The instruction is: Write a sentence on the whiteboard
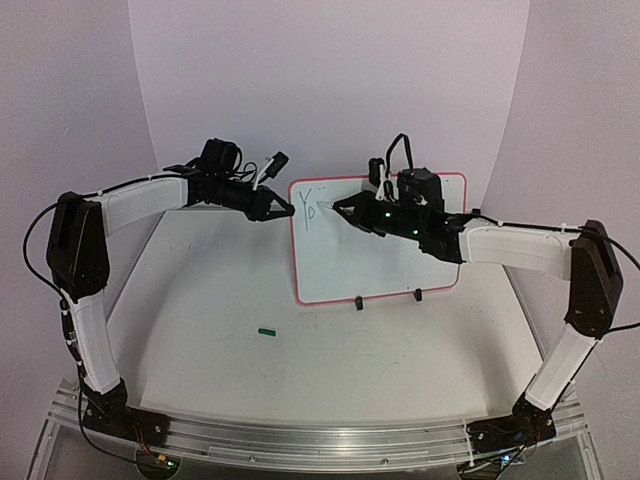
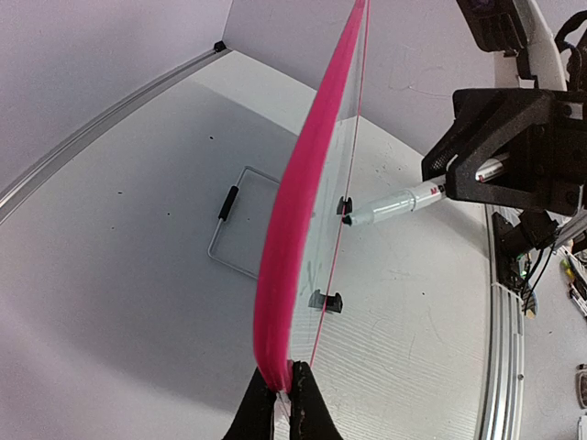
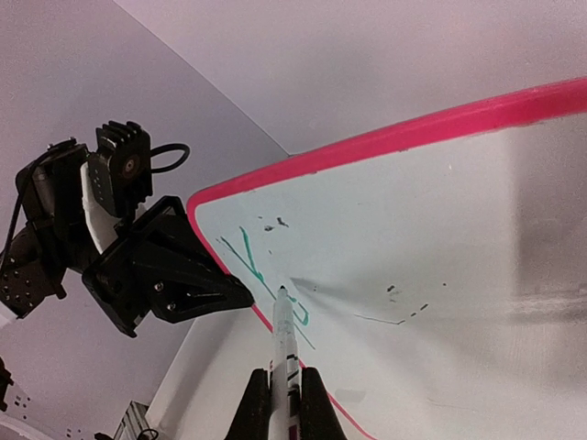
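Observation:
The whiteboard (image 1: 390, 255), white with a thin red frame and two black clip feet, stands upright at the middle of the table. Green marks reading "Yo" (image 1: 308, 207) sit at its top left corner. My left gripper (image 1: 290, 212) is shut on the board's left edge (image 2: 284, 275). My right gripper (image 1: 345, 210) is shut on a white marker (image 3: 285, 339), its tip touching the board beside the green letters (image 3: 252, 261). The marker also shows in the left wrist view (image 2: 394, 203).
A small green marker cap (image 1: 266, 331) lies on the table in front of the board. A wire stand (image 2: 240, 220) lies flat behind the board. A white backdrop surrounds the table; an aluminium rail (image 1: 300, 435) runs along the near edge.

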You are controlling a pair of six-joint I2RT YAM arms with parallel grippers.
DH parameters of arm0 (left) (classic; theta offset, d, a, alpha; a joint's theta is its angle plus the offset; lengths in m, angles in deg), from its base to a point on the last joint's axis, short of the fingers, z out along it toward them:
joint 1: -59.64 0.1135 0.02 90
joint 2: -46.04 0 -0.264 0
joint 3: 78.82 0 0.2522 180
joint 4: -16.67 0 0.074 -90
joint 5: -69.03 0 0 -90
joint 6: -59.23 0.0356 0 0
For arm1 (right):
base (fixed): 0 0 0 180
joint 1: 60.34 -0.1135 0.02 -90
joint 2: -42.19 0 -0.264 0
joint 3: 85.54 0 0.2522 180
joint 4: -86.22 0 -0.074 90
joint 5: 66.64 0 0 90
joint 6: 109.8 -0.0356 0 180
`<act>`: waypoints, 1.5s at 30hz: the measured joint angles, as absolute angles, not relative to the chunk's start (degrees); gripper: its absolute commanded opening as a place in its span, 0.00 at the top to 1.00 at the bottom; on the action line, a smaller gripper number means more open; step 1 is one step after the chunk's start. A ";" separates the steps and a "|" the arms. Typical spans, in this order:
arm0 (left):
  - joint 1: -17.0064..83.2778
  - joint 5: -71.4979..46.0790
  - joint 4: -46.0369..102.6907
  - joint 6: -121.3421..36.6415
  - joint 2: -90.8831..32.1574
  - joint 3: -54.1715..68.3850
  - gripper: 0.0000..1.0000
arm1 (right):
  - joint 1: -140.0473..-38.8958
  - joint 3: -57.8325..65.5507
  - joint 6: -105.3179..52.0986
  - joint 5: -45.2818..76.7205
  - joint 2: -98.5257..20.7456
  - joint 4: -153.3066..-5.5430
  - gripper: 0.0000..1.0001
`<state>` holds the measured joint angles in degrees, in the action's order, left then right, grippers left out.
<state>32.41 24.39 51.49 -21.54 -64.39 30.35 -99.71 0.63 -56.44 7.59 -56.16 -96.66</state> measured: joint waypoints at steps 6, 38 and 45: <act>32.41 24.39 51.49 -21.54 -64.39 30.35 1.00 | -99.48 0.65 -56.46 7.94 -56.61 -96.66 1.00; 32.32 23.98 51.49 -21.60 -64.39 30.35 1.00 | -99.57 -3.97 -57.11 10.27 -54.92 -95.65 1.00; 32.30 23.98 51.48 -21.58 -64.37 30.35 1.00 | -99.42 -2.06 -56.25 11.80 -54.43 -95.37 1.00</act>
